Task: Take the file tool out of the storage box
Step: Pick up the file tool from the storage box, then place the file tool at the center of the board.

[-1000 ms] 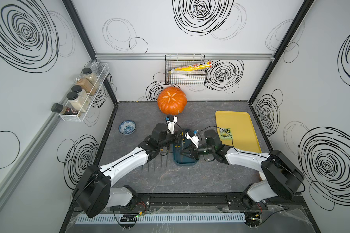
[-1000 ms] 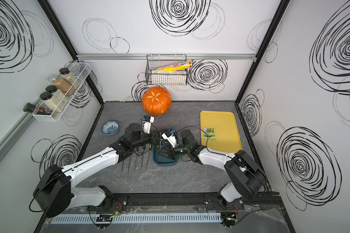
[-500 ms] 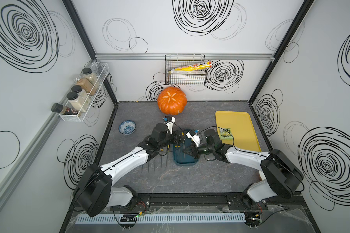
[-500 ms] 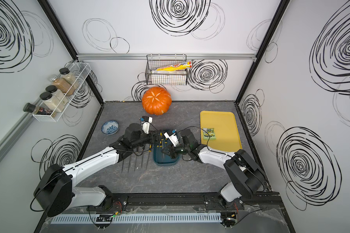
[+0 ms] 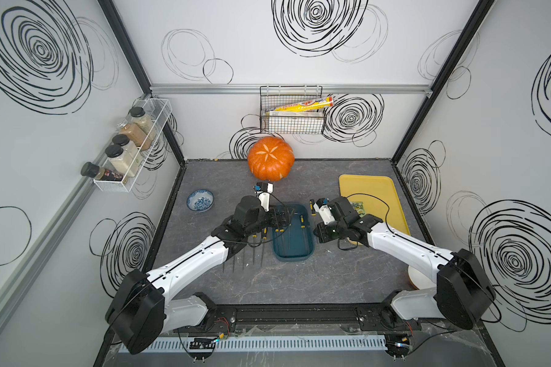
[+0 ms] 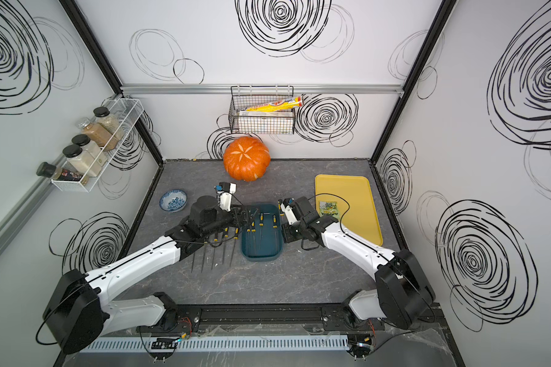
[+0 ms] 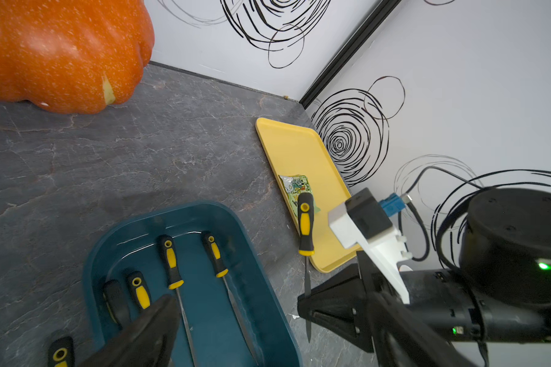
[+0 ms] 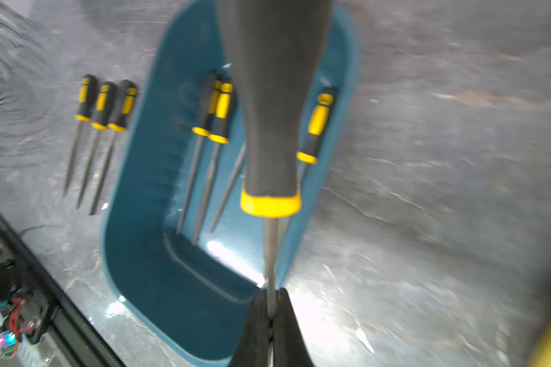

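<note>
File (image 7: 305,228) pinched in right tool (image 8: 270,313), beside box (image 7: 185,210)

1. Yellow carton (image 5: 303,106) in the far wire basket (image 5: 291,125): red print, too small to read.
2. Green packet (image 7: 295,187) on the right yellow tray (image 7: 296,149): lettering illegible.
3. Dark bottle (image 5: 104,173) in the left wall rack (image 5: 115,187): label unreadable.

We identify the left arm (image 5: 191,263) and right arm (image 5: 407,248) as one build: white link shells with small dark screws and a thin black line, black drum-shaped joint housings (image 5: 137,314), black wedge-shaped fingers (image 8: 255,327). Each wrist carries a white camera bracket (image 7: 372,241) with a blue connector (image 7: 393,203) and black cable (image 7: 426,235). A green indicator (image 7: 544,265) lights one housing.
</note>
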Available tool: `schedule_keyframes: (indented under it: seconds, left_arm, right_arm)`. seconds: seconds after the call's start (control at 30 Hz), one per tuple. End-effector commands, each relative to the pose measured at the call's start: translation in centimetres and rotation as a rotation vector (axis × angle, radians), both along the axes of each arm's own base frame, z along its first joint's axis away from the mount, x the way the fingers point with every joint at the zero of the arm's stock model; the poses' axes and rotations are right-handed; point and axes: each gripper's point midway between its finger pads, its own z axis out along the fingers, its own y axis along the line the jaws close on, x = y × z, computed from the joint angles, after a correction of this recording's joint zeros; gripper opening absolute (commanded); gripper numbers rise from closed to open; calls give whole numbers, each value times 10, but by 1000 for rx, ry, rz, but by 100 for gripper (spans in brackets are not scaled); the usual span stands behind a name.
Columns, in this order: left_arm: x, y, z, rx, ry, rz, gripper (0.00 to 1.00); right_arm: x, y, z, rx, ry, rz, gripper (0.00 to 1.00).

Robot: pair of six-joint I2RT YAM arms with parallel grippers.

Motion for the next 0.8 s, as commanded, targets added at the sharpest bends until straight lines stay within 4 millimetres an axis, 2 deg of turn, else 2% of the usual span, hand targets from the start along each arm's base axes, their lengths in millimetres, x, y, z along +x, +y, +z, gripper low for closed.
schedule_keyframes:
  seconds: [0.0,0.1,0.2,0.33,0.6,0.77]
  left_arm:
    - [-5,-7,12,-32,-37,-51,99]
    - [-3,-12,8,-13,-16,-70,99]
    - [-2,-14,3,0,5,-70,99]
    - [-7,-20,6,-10,7,-99,99]
    - [-10,-22,5,0,16,-97,99]
    - [-7,-27,-3,21,48,-106,99]
  right_arm:
    - [-8,-35,-8,-117,75,-54,0]
    - [-16,-40,-22,-105,187,-31,0]
    - [-32,-32,-33,-83,348,25,0]
    - [-48,-23,-50,-58,500,56,0]
    - [-62,-16,-65,-34,637,70,0]
    - [-59,-12,-68,-35,670,63,0]
